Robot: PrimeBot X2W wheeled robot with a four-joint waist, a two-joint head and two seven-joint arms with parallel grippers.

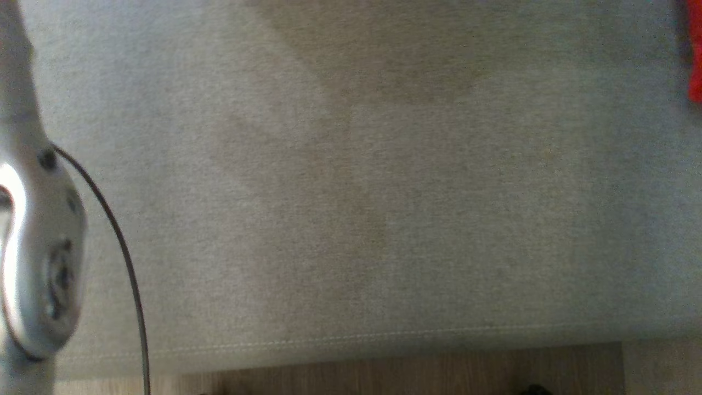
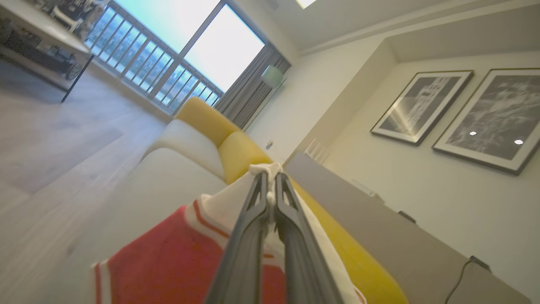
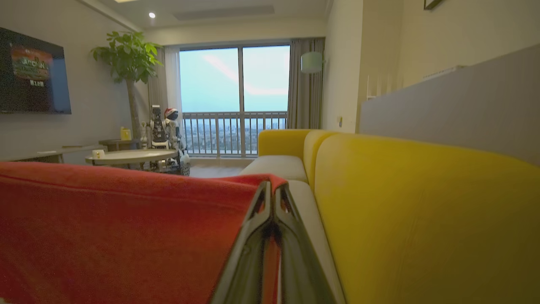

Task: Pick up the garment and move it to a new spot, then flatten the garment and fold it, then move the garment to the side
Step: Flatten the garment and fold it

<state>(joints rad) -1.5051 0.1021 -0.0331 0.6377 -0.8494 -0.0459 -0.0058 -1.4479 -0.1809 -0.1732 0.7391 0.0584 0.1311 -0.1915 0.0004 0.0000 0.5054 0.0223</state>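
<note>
- Closest in, on the left wrist view: the left end effector [image 2: 271,180] has its two dark fingers pressed together. They pinch a white trimmed edge of the red and white soft-cloth garment [image 2: 168,261], which drapes away below.
- Right wrist view: the right end effector [image 3: 273,192] is clamped too, nipping a red fold of the garment [image 3: 126,228]. The cloth's top edge runs roughly level off to that view's left.
- Handling call: light and limp, nothing fragile. It will likely sag and bunch wherever it isn't held, so corners or trimmed edges are the places to grip, as here.
- Direction: the long axis looks to run from one grip to the other, along the sofa. Which end is collar or hem, I can't tell.
- Head view: the pale left forearm [image 1: 38,247] sits at the edge, over the grey fabric sofa seat [image 1: 351,192]. A red sliver of garment [image 1: 695,60] shows at the top right, with wooden floor [image 1: 384,367] below.
- Further back: yellow rounded back cushions [image 3: 422,219], then the balcony window [image 3: 236,84].
</note>
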